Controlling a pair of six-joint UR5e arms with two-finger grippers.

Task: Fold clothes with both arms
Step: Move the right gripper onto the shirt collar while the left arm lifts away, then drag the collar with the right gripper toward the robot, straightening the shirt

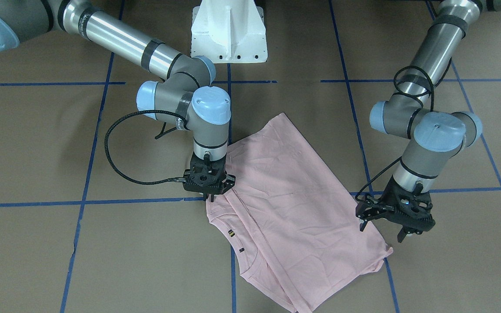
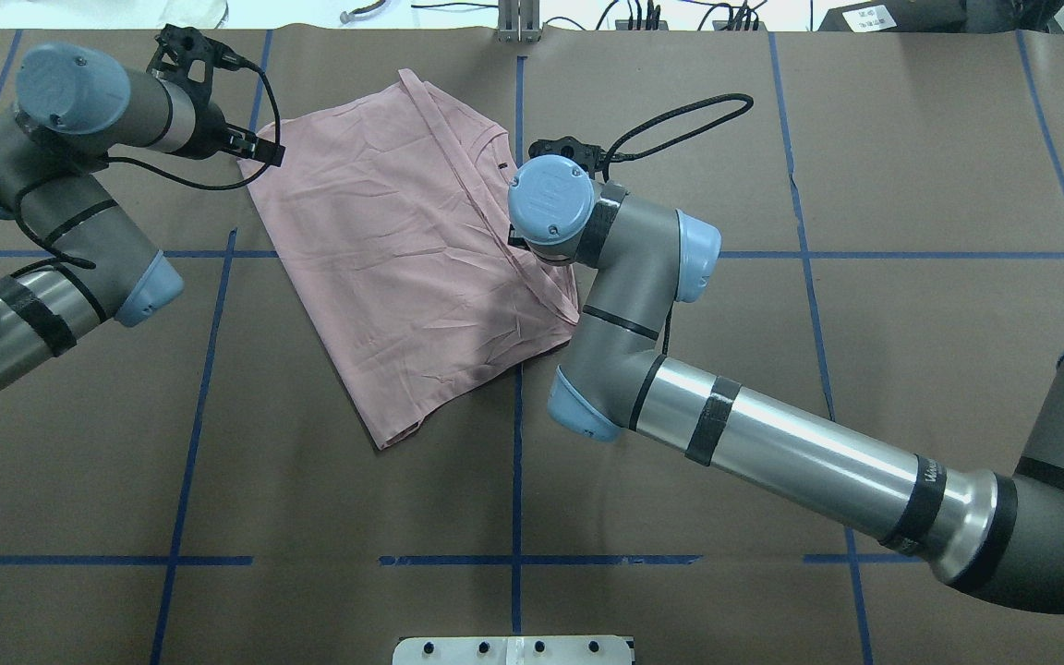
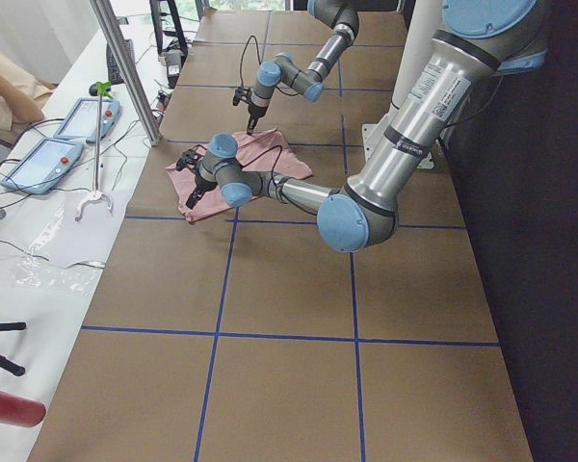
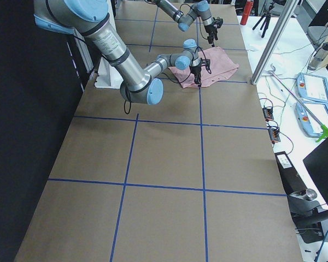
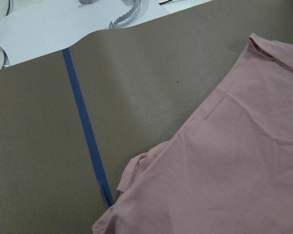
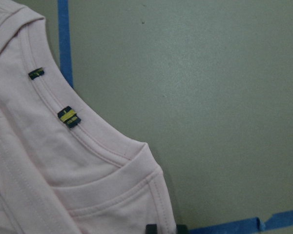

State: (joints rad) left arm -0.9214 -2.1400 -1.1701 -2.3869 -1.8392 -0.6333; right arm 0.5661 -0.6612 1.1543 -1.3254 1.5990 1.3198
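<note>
The light pink T-shirt [image 1: 294,204] lies folded on the brown table, print hidden, and also shows in the overhead view [image 2: 403,249]. Its ribbed collar [image 6: 95,146] with small black-and-yellow tags faces the front. My right gripper [image 1: 210,198] points straight down with its fingers closing on the shirt's edge beside the collar. In the overhead view its own wrist hides it. My left gripper [image 1: 382,230] is open and empty, hovering just over the shirt's opposite edge near a corner [image 5: 132,170]. It also shows in the overhead view [image 2: 259,152].
The white pedestal base [image 1: 228,32] stands at the robot's side of the table. Blue tape lines [image 1: 85,202] grid the brown paper. A white side bench with tablets [image 3: 39,164] and cables runs along the operators' side.
</note>
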